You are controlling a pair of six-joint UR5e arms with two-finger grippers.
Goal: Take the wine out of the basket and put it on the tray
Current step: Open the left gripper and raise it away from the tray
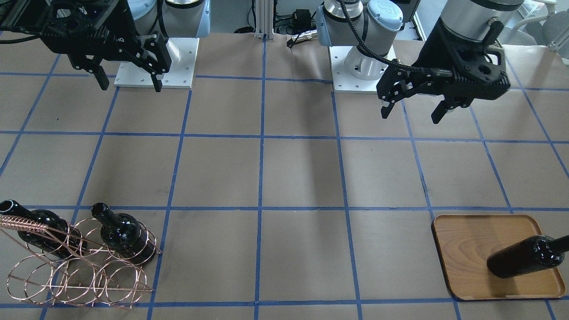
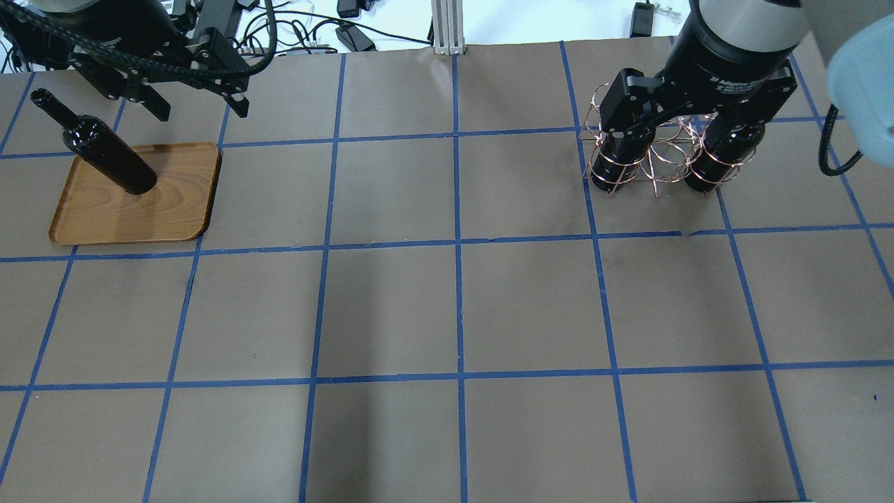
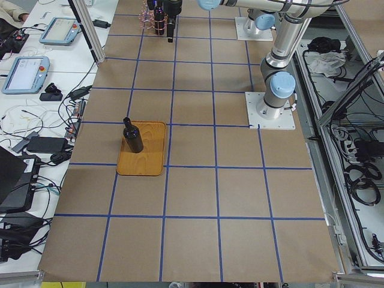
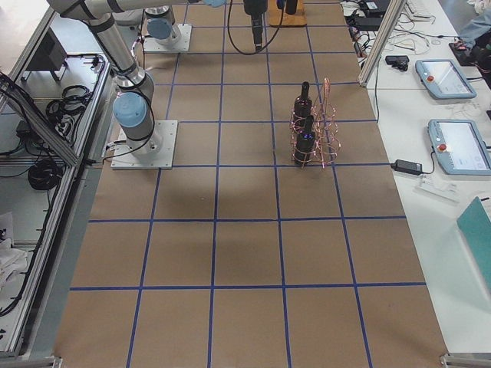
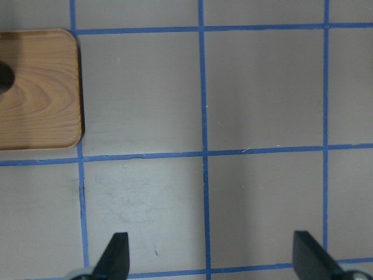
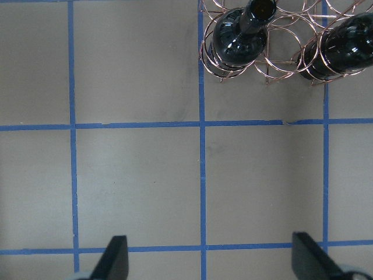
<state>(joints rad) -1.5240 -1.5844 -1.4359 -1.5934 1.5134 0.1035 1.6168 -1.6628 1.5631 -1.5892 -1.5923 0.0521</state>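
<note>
- While both arms hang high and back from the work, I can see one bottle (image 1: 524,263) standing upright on the tray (image 1: 462,235), near the middle.
- At the other end of the table, the basket (image 1: 84,273) holds a second bottle (image 1: 122,233) and a third bottle (image 1: 38,226). Both stand neck-up inside the wire rings.
- Left gripper (image 1: 411,116): fingers spread wide with nothing between them, hovering near the tray.
- Right gripper (image 1: 130,85): also spread wide and empty. Its wrist camera looks down on the second bottle just ahead of it.
- My read on the load: it's thick glass, so heavy and rigid. It's also glossy, so I'd expect it to slide in a light pinch and crack if it drops or knocks the wire.
- The best hold, I reckon, is the neck just under the lip. That's the only part standing clear of the rings, since the belly is caged in wire.
- The pull should go straight up. The wire basket looks light and could lift along with the bottle if it snags.
</note>
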